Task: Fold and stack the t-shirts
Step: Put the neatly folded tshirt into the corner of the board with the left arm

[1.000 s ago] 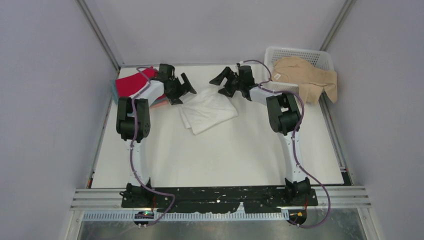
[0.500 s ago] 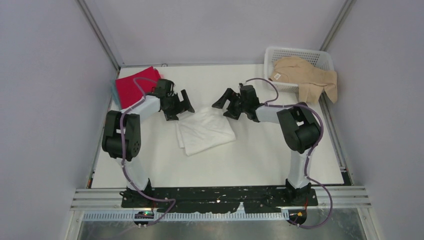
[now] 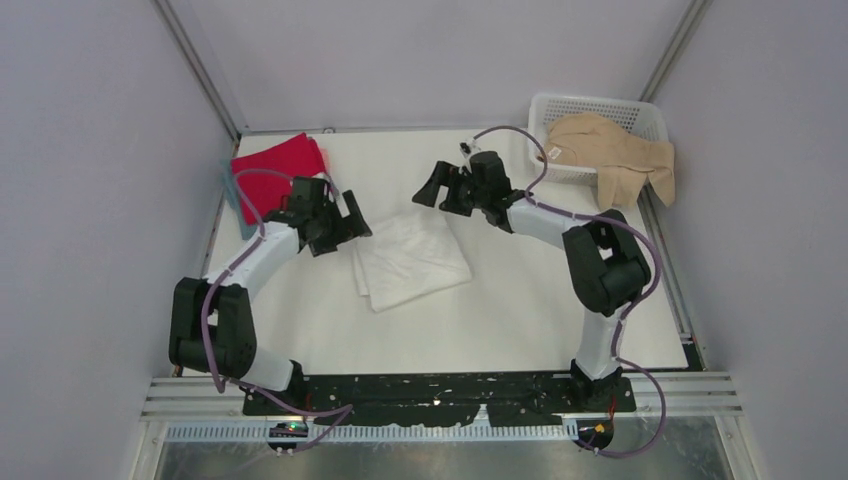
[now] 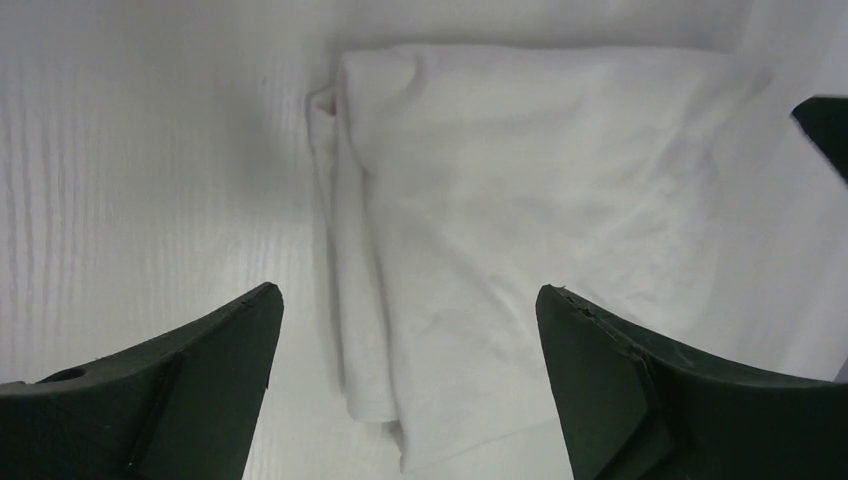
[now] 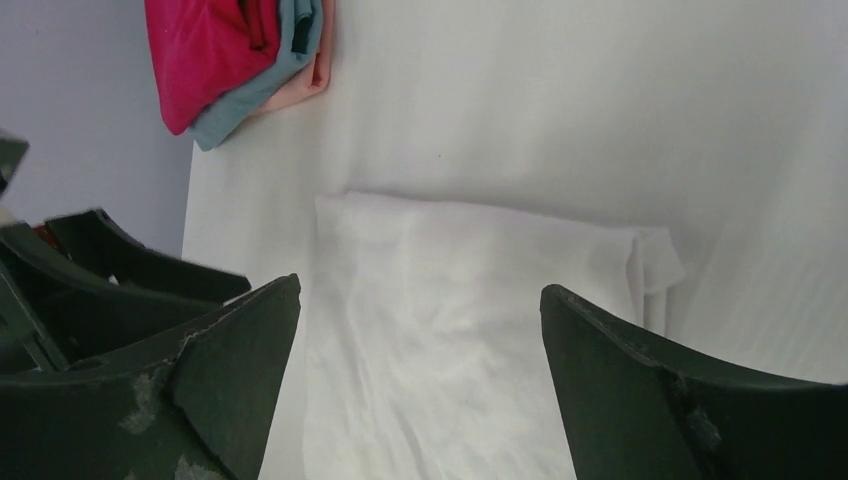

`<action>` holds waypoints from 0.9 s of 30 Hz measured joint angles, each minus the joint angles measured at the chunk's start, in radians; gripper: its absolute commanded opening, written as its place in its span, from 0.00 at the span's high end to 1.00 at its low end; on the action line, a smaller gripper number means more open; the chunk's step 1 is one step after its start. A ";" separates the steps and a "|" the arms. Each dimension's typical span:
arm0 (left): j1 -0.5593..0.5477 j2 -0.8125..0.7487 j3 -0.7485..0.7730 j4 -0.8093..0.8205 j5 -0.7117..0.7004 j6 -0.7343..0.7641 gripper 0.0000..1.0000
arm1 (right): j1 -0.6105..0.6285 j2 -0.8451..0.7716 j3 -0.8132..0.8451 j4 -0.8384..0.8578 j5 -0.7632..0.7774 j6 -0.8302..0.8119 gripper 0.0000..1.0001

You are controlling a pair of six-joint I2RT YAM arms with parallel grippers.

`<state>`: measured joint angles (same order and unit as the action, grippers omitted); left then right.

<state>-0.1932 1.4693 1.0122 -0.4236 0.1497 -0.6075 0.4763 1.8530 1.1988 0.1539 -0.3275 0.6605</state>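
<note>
A white t-shirt (image 3: 412, 258) lies folded into a rough square in the middle of the table. My left gripper (image 3: 352, 222) hovers open at its left edge, and the shirt's folded edge (image 4: 520, 200) fills the space beyond the open left gripper (image 4: 407, 291). The right gripper (image 3: 437, 198) is open over the shirt's far edge, with the white cloth (image 5: 460, 310) below the spread right gripper (image 5: 420, 287). A stack of red, teal and pink folded t-shirts (image 3: 278, 165) (image 5: 230, 50) sits at the far left. A tan t-shirt (image 3: 610, 150) hangs over the basket.
A white lattice basket (image 3: 600, 105) stands in the far right corner. Grey walls close in the table on the left, back and right. In the right wrist view, the left gripper's dark fingers (image 5: 100, 260) show at the left edge.
The white t-shirt has shifted a little nearer and then stayed put. My left arm has drawn back and to the left. The right gripper has moved slightly nearer.
</note>
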 measured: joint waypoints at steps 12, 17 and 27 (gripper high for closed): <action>0.000 0.087 -0.135 0.033 0.031 -0.074 0.07 | 0.000 0.307 0.247 -0.028 0.020 0.030 0.05; -0.012 0.143 -0.114 0.077 0.063 -0.101 0.22 | 0.000 0.307 0.241 -0.042 0.041 0.029 0.05; -0.088 0.233 -0.062 0.113 0.042 -0.155 0.81 | 0.000 0.307 0.235 -0.041 0.050 0.029 0.05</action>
<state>-0.2810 1.7027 0.9504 -0.3111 0.1921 -0.7628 0.4759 2.1597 1.4342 0.1131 -0.2775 0.6895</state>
